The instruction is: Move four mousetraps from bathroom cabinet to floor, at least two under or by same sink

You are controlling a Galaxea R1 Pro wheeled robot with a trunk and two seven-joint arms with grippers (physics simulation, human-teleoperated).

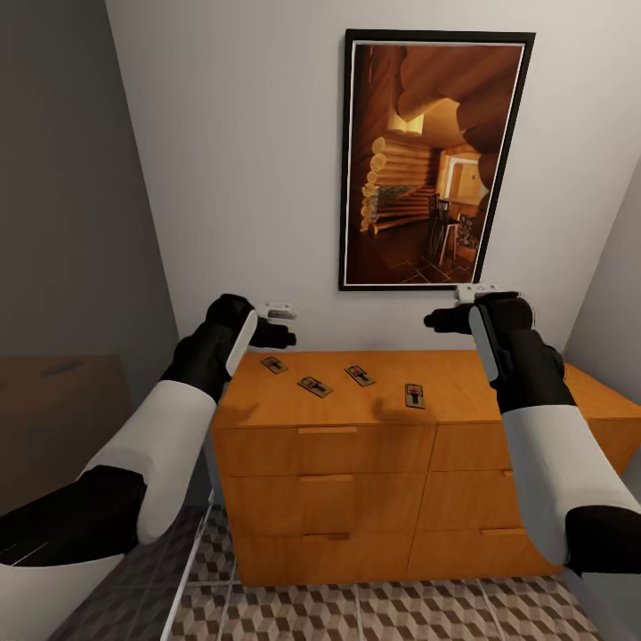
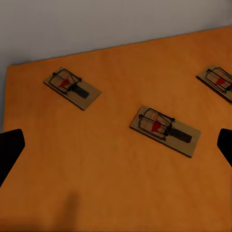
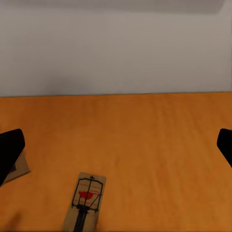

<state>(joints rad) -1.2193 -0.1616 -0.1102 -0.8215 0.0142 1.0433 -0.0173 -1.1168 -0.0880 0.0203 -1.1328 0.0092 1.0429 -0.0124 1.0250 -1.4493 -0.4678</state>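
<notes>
Several mousetraps lie in a loose row on top of an orange-brown wooden cabinet (image 1: 356,454) with drawers: one at the left (image 1: 273,363), one beside it (image 1: 314,385), one mid-top (image 1: 360,375) and one at the right (image 1: 414,395). My left gripper (image 1: 285,325) hovers open above the left end of the row; its wrist view looks down on two traps (image 2: 71,87) (image 2: 164,129), with a third (image 2: 217,81) at the frame's edge. Open too, my right gripper (image 1: 438,317) hangs above the right trap (image 3: 85,202). The bathroom floor (image 1: 401,614) shows below. The sink is out of view.
A framed picture (image 1: 434,160) hangs on the white wall behind the cabinet. A grey wall (image 1: 62,223) closes the left side, with a dim reflection of the cabinet low in it. Another wall (image 1: 614,294) stands close on the right.
</notes>
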